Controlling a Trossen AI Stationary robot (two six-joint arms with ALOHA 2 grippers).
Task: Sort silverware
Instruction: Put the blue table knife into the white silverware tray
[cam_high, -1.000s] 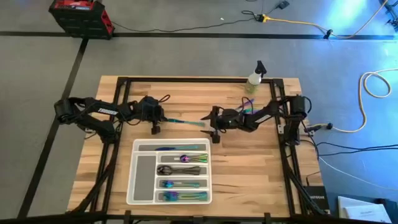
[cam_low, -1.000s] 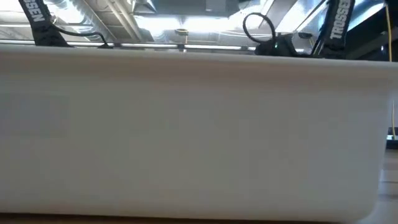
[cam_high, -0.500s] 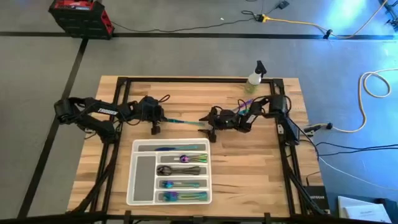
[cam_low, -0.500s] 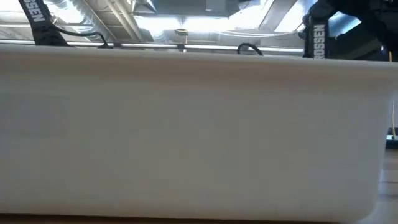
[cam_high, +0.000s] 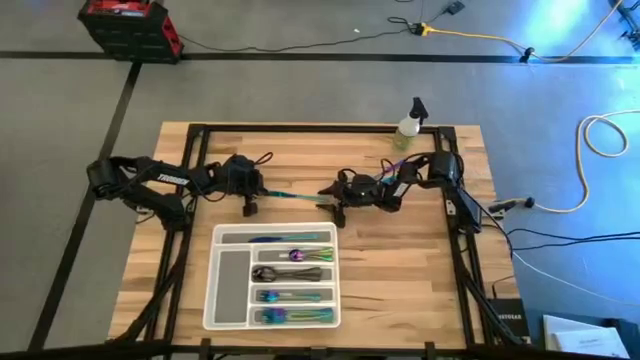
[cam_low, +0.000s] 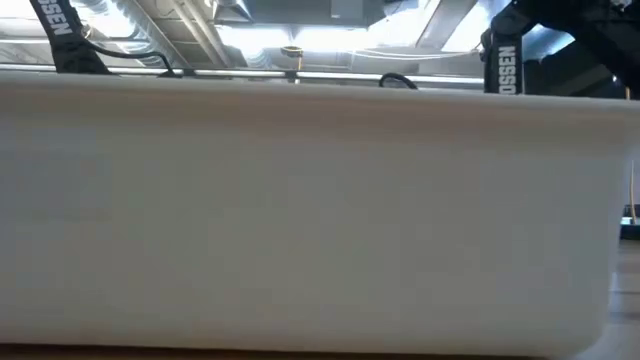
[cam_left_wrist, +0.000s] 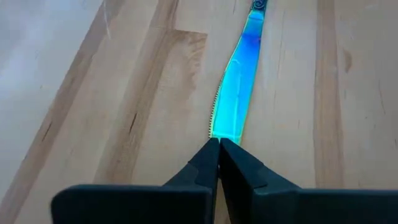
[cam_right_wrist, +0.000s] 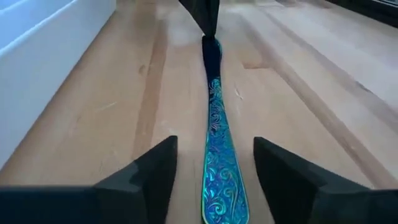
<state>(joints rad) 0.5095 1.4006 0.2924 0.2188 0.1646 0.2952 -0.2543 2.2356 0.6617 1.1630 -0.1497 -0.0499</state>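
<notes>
- An iridescent blue-teal knife (cam_left_wrist: 235, 99) is held up above the tabletop (cam_high: 400, 260), stretched between the two claws, just beyond the white tray (cam_high: 228, 290).
- The left claw (cam_left_wrist: 219, 152) is pinched shut on the knife's blade tip.
- The right claw (cam_right_wrist: 214, 168) is spread wide, one finger on either side of the patterned handle, not touching it.
- More silverware (cam_high: 295, 275) lies in the tray's compartments, nearer the table's front than both claws.

Bare table (cam_high: 400, 250) lies right of the tray (cam_high: 228, 290); the spray bottle (cam_high: 409, 122) blocks the far edge.
</notes>
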